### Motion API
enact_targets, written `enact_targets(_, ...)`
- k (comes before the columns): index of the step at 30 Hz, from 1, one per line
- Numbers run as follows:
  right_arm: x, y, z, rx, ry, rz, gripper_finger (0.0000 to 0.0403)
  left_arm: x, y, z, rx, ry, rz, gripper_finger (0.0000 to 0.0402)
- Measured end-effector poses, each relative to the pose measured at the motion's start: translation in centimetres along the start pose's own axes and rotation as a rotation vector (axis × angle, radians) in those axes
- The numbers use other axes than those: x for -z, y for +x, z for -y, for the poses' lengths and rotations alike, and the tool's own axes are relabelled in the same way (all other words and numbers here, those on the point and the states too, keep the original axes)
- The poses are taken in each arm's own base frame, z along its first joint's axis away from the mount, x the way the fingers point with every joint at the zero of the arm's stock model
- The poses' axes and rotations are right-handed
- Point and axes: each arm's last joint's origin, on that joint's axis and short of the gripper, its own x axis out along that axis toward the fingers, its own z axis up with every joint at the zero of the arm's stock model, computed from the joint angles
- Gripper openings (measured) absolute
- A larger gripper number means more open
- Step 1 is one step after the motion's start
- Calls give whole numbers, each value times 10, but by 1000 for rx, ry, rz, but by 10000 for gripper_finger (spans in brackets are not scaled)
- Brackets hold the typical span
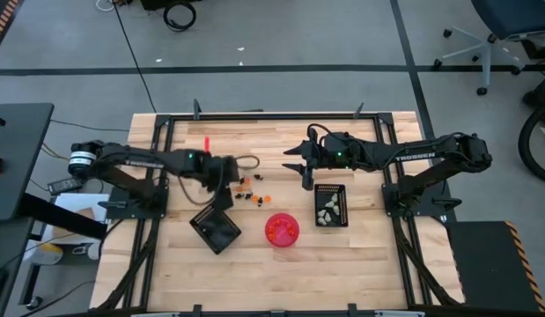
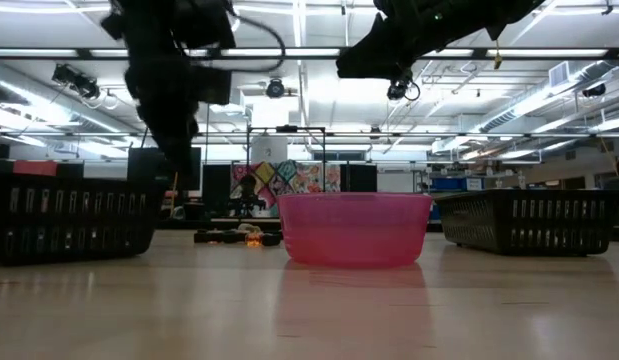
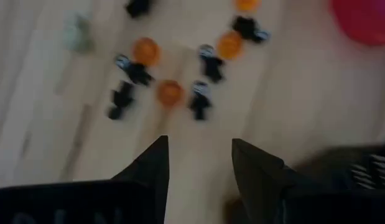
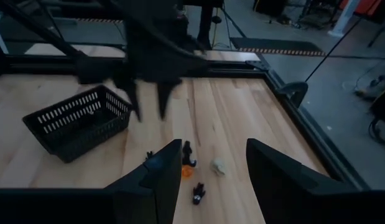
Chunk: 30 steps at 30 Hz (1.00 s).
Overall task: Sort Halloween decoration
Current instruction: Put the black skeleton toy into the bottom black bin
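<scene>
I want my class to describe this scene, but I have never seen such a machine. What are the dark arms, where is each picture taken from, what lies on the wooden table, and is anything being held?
These are two dark robot arms at a pale wooden table, each ending in two fingers. One picture looks straight down, one looks level across the table top, and two come from cameras on the wrists.

On the table lie small orange, black and whitish Halloween decoration pieces, a round pink-red plastic bowl and two black rectangular grid trays. The left tray looks empty; the right tray holds pale pieces.

The left gripper hangs above the loose pieces, fingers apart, holding nothing. The right gripper waits above the table, also open and empty.
</scene>
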Motion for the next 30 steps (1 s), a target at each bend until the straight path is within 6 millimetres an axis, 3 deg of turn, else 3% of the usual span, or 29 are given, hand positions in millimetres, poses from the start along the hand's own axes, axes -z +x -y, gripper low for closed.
enact_targets(10,0,-1,-17,-47,31,-12,182,-7,39,-50,-67,156,-11,142)
enact_targets(17,0,-2,-21,-30,31,-18,182,-7,68,-60,-47,211,-85,142)
enact_targets(22,0,-2,-21,-22,49,-18,182,-8,77,-61,-59,216,-100,140)
enact_targets(25,0,-2,-21,-22,49,-18,182,-8,77,-60,-60,232,-102,118)
enact_targets(30,0,-2,-21,-22,48,-18,182,-8,77,-61,-61,234,-104,33)
